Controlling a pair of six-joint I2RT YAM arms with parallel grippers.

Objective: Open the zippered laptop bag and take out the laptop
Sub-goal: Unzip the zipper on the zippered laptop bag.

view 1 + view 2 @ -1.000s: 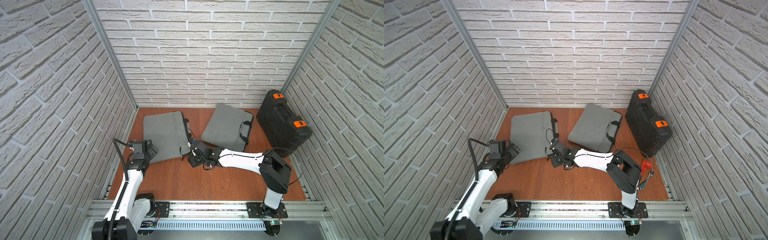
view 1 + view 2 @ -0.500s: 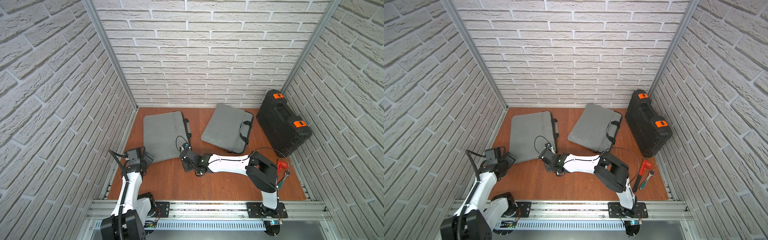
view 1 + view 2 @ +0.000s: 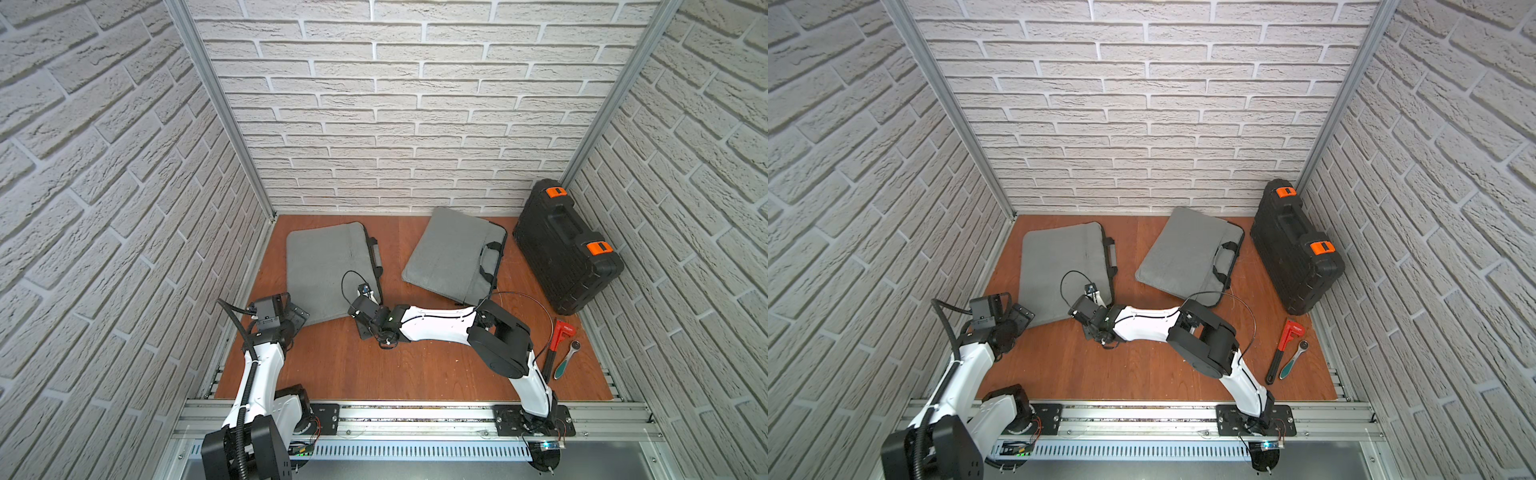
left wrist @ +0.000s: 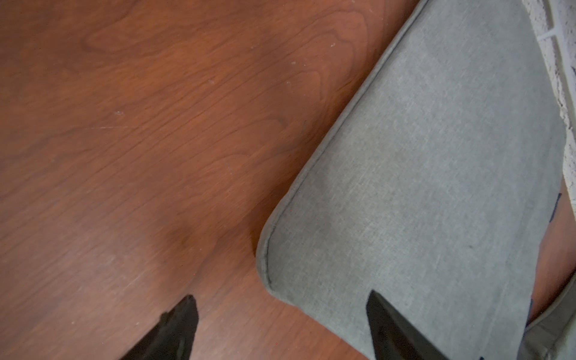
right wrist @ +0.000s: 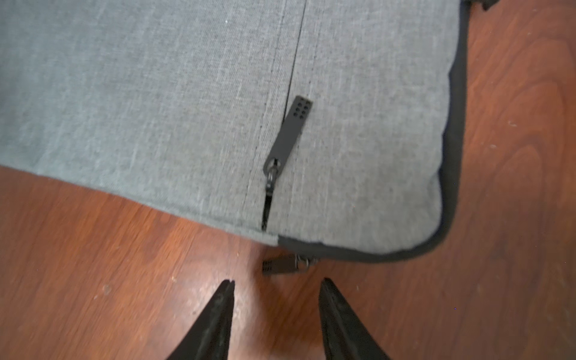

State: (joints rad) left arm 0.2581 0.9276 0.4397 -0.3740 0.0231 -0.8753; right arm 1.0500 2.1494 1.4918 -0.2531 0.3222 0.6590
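My right gripper [image 5: 276, 282] has its jaws apart with nothing between them. It sits low over the reddish-brown wooden tabletop [image 3: 374, 374], at the five o'clock corner of the flat grey fabric laptop bag [image 3: 328, 270], which lies at ten o'clock on the table. The small black tab of the main zip [image 5: 280, 265] lies flat on the wood just ahead of my fingertips, hanging from the black zip band [image 5: 452, 187]. That band looks closed as far as I can see. The laptop is not in sight, and I judge it is inside this bag.

My left gripper [image 4: 280, 294] is spread wide at the bag's seven o'clock corner, with one finger over the cloth and one over bare wood. I cannot tell whether it touches.

The step in hand, as I judge it, is catching that tab. I should leave the longer black pocket pull [image 5: 288, 131] on the grey face alone, since it likely opens only a front pocket. The tab lies flat, so I should come in low and straddle it close to the slider ring. I should pinch it fully before I haul.

The pull should run along the band, round the corner and on toward twelve o'clock, never upward. My left jaws should press their corner down first, or the light bag will probably slide with me instead of unzipping
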